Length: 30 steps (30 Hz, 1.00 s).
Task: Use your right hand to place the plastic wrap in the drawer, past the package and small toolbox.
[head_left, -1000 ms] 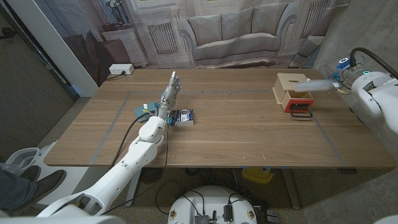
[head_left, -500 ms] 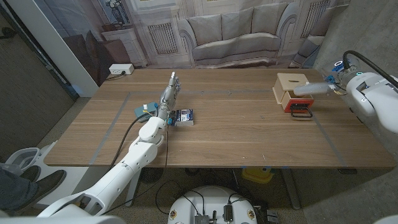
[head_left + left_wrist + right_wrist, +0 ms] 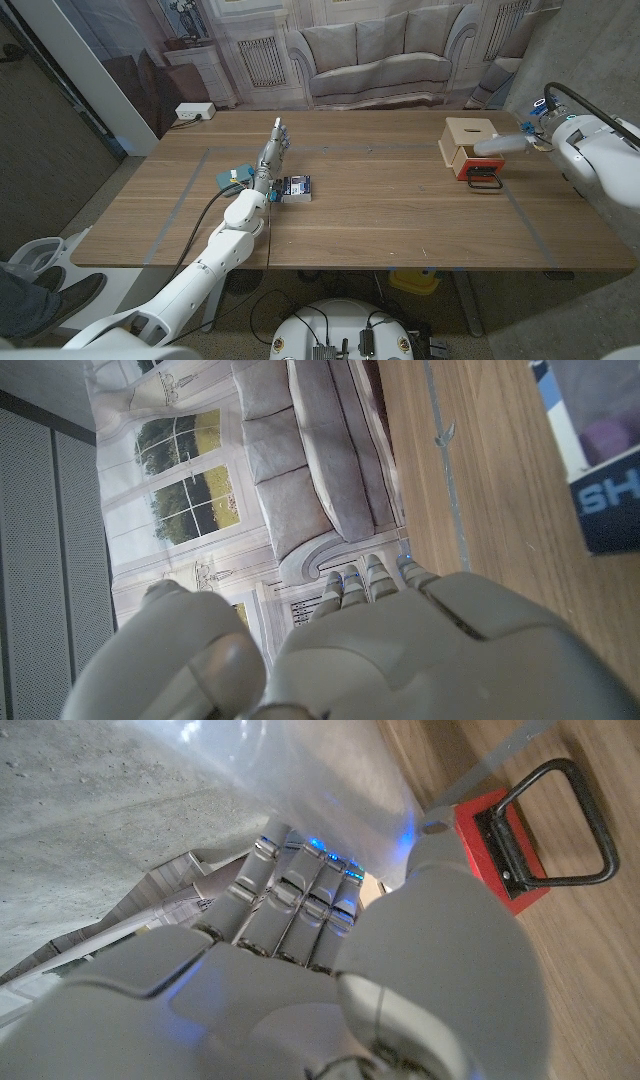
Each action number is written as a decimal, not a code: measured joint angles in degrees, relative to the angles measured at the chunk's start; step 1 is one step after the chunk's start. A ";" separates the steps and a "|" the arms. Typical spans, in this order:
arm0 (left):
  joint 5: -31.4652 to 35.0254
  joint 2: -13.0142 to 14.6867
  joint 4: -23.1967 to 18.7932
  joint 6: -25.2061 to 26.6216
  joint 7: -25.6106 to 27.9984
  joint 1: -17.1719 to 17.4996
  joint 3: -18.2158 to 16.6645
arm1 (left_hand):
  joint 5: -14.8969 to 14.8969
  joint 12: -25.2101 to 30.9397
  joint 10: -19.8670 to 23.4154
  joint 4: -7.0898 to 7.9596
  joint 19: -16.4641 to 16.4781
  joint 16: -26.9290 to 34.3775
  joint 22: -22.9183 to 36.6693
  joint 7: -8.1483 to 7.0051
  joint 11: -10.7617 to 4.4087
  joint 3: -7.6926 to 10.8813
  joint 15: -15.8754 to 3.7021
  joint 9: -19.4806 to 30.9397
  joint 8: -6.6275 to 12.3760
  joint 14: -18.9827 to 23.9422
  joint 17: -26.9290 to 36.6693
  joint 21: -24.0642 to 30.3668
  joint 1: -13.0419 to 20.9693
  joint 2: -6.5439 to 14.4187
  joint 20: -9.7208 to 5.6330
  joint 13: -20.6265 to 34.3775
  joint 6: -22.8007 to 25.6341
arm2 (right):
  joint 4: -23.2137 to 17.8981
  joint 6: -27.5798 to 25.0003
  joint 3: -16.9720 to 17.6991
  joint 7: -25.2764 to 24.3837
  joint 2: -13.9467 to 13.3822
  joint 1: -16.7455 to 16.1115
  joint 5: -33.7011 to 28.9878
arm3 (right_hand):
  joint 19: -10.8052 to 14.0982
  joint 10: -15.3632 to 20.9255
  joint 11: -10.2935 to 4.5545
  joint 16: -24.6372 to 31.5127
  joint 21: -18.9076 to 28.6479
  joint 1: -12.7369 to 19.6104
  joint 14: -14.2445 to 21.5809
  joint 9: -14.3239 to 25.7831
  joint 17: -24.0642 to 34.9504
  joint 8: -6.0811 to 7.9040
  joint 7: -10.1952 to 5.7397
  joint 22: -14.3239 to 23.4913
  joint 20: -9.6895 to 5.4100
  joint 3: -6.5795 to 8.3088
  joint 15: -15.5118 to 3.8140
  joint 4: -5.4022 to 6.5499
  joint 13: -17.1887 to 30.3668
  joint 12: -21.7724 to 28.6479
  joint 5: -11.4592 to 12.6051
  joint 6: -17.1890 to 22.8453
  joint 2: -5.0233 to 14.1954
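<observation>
My right hand [image 3: 537, 132] holds the plastic wrap [image 3: 497, 146], a translucent roll, level over the far right of the table. The roll's free end hangs just above the open red drawer [image 3: 468, 171] of a small wooden box [image 3: 467, 132]. In the right wrist view my right hand [image 3: 330, 950] grips the plastic wrap [image 3: 300, 780], with the red drawer front [image 3: 497, 850] and its black handle [image 3: 560, 820] beyond. My left hand [image 3: 272, 152] stands with its fingers straight and nothing in it, between the teal small toolbox [image 3: 230, 177] and the dark blue package [image 3: 296, 187].
The package [image 3: 598, 455] lies close beside my left hand [image 3: 330, 650] in the left wrist view. Grey tape lines [image 3: 525, 225] cross the table [image 3: 390, 215]. A white socket strip [image 3: 194, 111] sits on the table's far left corner. A printed backdrop of a sofa hangs behind.
My right hand has brought the plastic wrap a little lower and nearer the open drawer. The left arm, package and toolbox have stayed put.
</observation>
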 measured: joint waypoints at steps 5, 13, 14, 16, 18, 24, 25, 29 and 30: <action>-0.09 -0.28 0.80 -0.18 -0.24 -0.30 0.04 | 0.00 0.00 0.00 0.00 0.00 0.00 0.00 0.00 0.00 0.00 0.00 0.00 0.00 0.00 0.00 0.00 0.00 0.00 0.00 0.00 0.00 | 0.17 -0.30 -0.66 0.60 -1.09 0.33 0.43 | -0.72 -0.01 0.01 -0.21 0.00 0.00 -0.80 -0.01 0.00 0.01 0.00 0.00 0.10 0.08 0.44 0.08 0.17 0.00 0.00 0.00 0.00; -0.53 -0.80 2.18 -0.61 -1.12 -0.89 0.14 | 0.00 0.00 0.00 -0.15 0.00 0.00 0.00 0.00 0.00 -0.15 0.21 0.00 0.00 -0.21 0.00 0.00 0.00 0.00 0.00 0.00 0.00 | 0.12 -0.54 -2.49 1.73 -4.90 1.13 1.21 | -1.98 -0.01 0.01 -0.20 0.37 0.00 -1.72 0.01 0.01 0.01 -0.01 0.01 0.27 0.08 0.94 0.09 0.50 0.25 -0.01 0.00 0.00; -0.58 -0.84 2.36 -0.70 -1.25 -0.96 0.15 | 0.00 0.00 0.00 -0.15 0.00 0.00 0.00 0.00 0.00 -0.15 0.21 0.00 0.00 -0.21 0.00 0.00 0.00 0.00 0.00 0.00 0.00 | 0.12 -0.54 -2.49 1.74 -4.90 1.13 1.22 | -2.13 -0.01 0.01 -0.20 0.37 0.00 -1.72 0.01 0.00 0.00 -0.01 0.01 0.13 0.08 0.94 0.09 0.51 0.26 -0.02 0.00 0.00; -0.65 -0.93 2.61 -0.81 -1.43 -1.04 0.15 | 0.00 0.00 0.00 -0.15 0.00 0.00 0.00 0.00 0.00 -0.15 0.06 0.00 0.00 -0.36 0.00 0.00 0.00 0.00 0.00 0.00 0.00 | 0.10 -0.53 -3.12 1.97 -5.41 1.67 1.42 | -2.37 -0.01 0.02 -0.20 0.62 0.00 -2.03 0.01 0.01 0.00 -0.01 0.01 0.32 0.08 1.25 0.09 0.51 0.25 -0.02 0.00 0.00; -0.65 -0.99 2.78 -0.81 -1.43 -1.07 0.16 | 0.00 0.00 0.00 -0.15 0.00 0.00 0.00 0.00 0.00 -0.15 0.00 0.00 0.00 -0.42 0.00 0.00 0.00 0.00 0.00 0.00 0.00 | 0.10 -0.45 -3.12 2.05 -5.41 1.67 1.53 | -2.63 -0.02 0.02 -0.20 0.66 0.00 -2.17 0.02 0.01 -0.02 -0.01 0.01 0.23 0.08 1.11 0.09 0.51 0.25 -0.03 -0.01 0.00; -0.96 -1.07 3.17 -1.16 -1.96 -1.13 0.16 | 0.00 0.00 0.00 -0.15 0.00 0.00 0.00 0.00 0.00 -0.15 0.00 0.00 0.00 -0.42 0.00 0.00 0.00 0.00 0.00 0.00 0.00 | 0.17 0.85 -7.66 2.35 -6.79 6.10 1.72 | -3.07 -0.02 0.02 -0.20 0.66 0.00 -2.74 0.03 0.01 -0.05 -0.01 0.01 0.40 0.08 1.34 0.09 0.51 0.25 -0.04 -0.01 0.00; -1.01 -1.08 3.20 -1.25 -2.02 -1.13 0.15 | 0.00 0.00 0.00 -0.15 0.00 0.00 0.00 0.00 0.00 -0.15 0.00 0.00 0.00 -0.42 0.00 0.00 0.00 0.00 0.00 0.00 0.00 | 0.31 1.16 -8.92 2.40 -6.85 7.44 1.72 | -3.30 -0.02 0.01 -0.20 0.66 0.22 -2.74 0.03 0.01 -0.05 -0.02 0.01 0.17 0.08 1.34 0.09 0.51 0.25 -0.04 -0.01 -0.22; -1.06 -1.14 3.35 -1.32 -2.06 -0.93 0.02 | 0.00 0.00 0.00 0.09 0.00 0.00 0.00 0.00 0.00 -0.39 0.00 0.00 0.00 -0.42 0.00 0.00 0.00 0.00 0.00 0.00 0.00 | 0.51 3.12 -10.17 2.76 -6.86 8.87 1.67 | -3.79 -0.43 0.02 -0.20 1.00 0.22 -3.27 0.04 0.01 -0.09 -0.01 -0.25 0.31 0.08 1.44 0.09 0.51 0.25 -0.05 -0.01 -0.22; -1.06 -1.16 3.39 -1.32 -2.06 -0.87 -0.03 | 0.00 0.00 -0.02 0.09 0.00 0.00 0.00 0.00 -0.01 -0.39 0.00 0.00 0.00 -0.42 0.00 0.00 0.00 0.00 0.00 0.00 0.00 | 0.51 3.67 -10.17 2.87 -6.86 8.87 1.60 | -3.82 -0.42 0.02 -0.20 1.00 0.22 -3.37 0.03 0.01 -0.09 -0.01 -0.27 0.34 0.08 1.38 0.09 0.52 0.25 -0.06 -0.01 -0.22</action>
